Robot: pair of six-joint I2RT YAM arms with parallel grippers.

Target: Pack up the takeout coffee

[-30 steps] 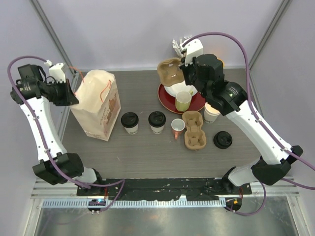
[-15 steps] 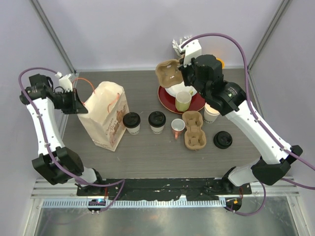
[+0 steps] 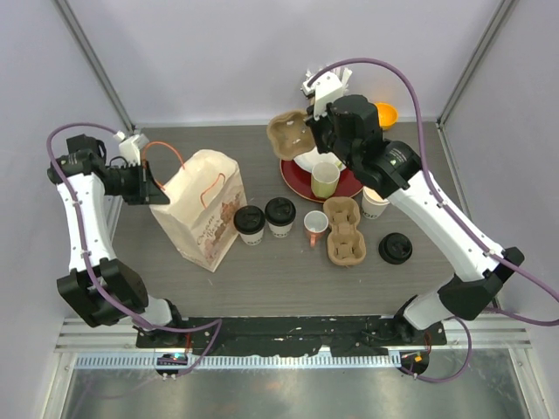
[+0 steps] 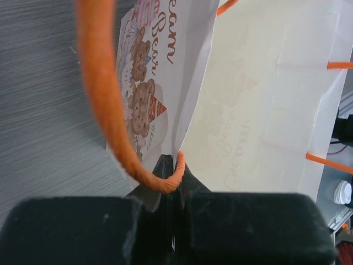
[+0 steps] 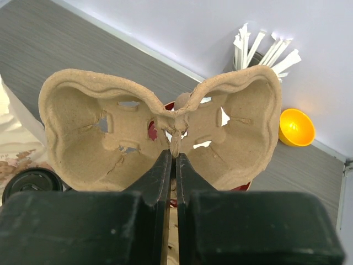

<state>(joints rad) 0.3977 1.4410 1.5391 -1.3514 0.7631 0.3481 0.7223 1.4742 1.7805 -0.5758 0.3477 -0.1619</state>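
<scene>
Two takeout coffee cups with black lids stand side by side mid-table, the left cup point(image 3: 249, 222) against the paper bag point(image 3: 205, 208) and the right cup point(image 3: 280, 213) beside it. My left gripper point(image 3: 150, 186) is shut on the bag's rim point(image 4: 193, 121), next to its orange handle point(image 4: 102, 94), and holds the bag tilted. My right gripper point(image 3: 314, 131) is shut on the middle rib of a brown pulp cup carrier point(image 3: 291, 133), holding it in the air above the far table. In the right wrist view the carrier point(image 5: 83, 132) fills the frame, with one black lid point(image 5: 30, 182) below it.
A second pulp carrier point(image 3: 343, 230) lies right of centre. Near it stand a white mug with a pink handle point(image 3: 315, 226), a pale green mug point(image 3: 326, 178) on a red plate point(image 3: 349, 187), a lidless cup point(image 3: 376, 203) and a loose black lid point(image 3: 395, 249). An orange bowl point(image 3: 385, 113) sits at the back.
My left gripper dragged the bag to the right, and the bag pushed the left cup up beside the right one. My right gripper carried the pulp carrier slightly left.
</scene>
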